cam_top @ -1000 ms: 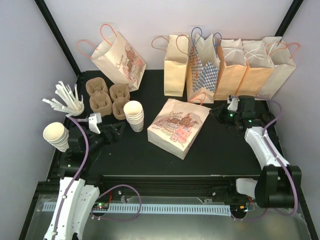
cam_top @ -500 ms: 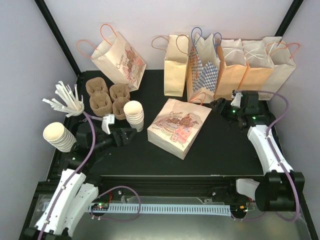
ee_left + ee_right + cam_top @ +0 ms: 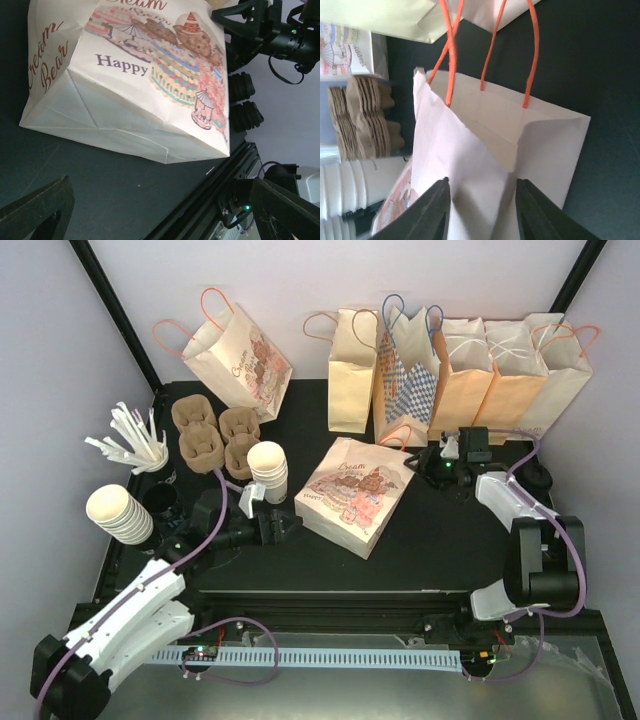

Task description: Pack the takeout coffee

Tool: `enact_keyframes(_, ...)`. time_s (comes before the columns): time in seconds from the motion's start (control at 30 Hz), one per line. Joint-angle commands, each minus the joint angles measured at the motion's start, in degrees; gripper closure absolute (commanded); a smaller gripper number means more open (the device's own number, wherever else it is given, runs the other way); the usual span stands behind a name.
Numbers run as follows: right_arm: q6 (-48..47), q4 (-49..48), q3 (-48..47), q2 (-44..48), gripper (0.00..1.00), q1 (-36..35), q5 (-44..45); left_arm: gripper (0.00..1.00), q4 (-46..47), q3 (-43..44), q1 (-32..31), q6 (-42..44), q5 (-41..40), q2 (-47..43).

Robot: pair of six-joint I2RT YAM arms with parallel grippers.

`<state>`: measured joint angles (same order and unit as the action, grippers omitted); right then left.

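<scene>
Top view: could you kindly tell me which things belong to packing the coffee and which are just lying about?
In the job:
flat bag
right fingers at its mouth
cup stacks
carriers
straws

Lying about:
standing bags

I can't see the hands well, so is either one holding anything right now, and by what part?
Left hand is open, holding nothing. Right hand straddles the open rim of the lying bag; whether it grips cannot be told.
</scene>
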<state>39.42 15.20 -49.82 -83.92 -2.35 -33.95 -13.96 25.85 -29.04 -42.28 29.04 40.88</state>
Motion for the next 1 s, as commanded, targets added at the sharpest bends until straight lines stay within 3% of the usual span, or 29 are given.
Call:
enact_keyframes(0.0, 2.29, -4.39, -1.29, -1.9, 0.75, -0.54, -4.65, 0.01, 4.9, -0.64, -0.71, -2.05, -0.55, 2.66)
enact_keyframes(0.07, 2.28, -3.97, -1.12, -1.09, 0.97, -0.54, -5.31, 0.01, 3.84, -0.06, -0.78, -1.53, -1.06, 2.73)
enact_keyframes(0.1, 1.93, -3.4, -1.1, 0.19, 0.98, -0.54, -5.11, 0.01, 3.07, 0.29, -0.72, -1.26, -1.5, 2.34)
enact_keyframes(0.47, -12.21, 7.26, -9.08, 24.01, 0.99, -1.21, -5.62, 0.01, -10.07, 11.13, -0.68, 6.06, -9.3, -6.6)
enact_keyframes(0.6, -13.55, -2.66, -10.42, 29.19, 0.99, -4.68, -7.8, 0.01, -11.74, 15.69, -0.68, 9.56, -13.46, -7.48)
enact_keyframes(0.8, -18.68, -16.5, -12.44, 30.76, 0.99, -11.79, 4.06, 0.01, -13.67, 21.36, -0.69, 13.36, -17.44, -4.81)
enact_keyframes(0.9, -23.97, -22.67, -8.13, 31.12, 0.99, -14.21, 9.56, 0.01, -13.53, 22.07, -0.75, 13.12, -17.56, -3.45)
enact_keyframes(0.93, -24.74, -25.06, -5.17, 31.58, 0.96, -15.0, 10.73, 0.01, -13.1, 21.81, -0.72, 12.73, -17.34, -3.32)
enact_keyframes(0.97, -24.68, -27.13, -1.46, 32.09, 0.86, -15.57, 11.31, 0.01, -12.55, 21.33, -0.68, 12.34, -17.06, -3.27)
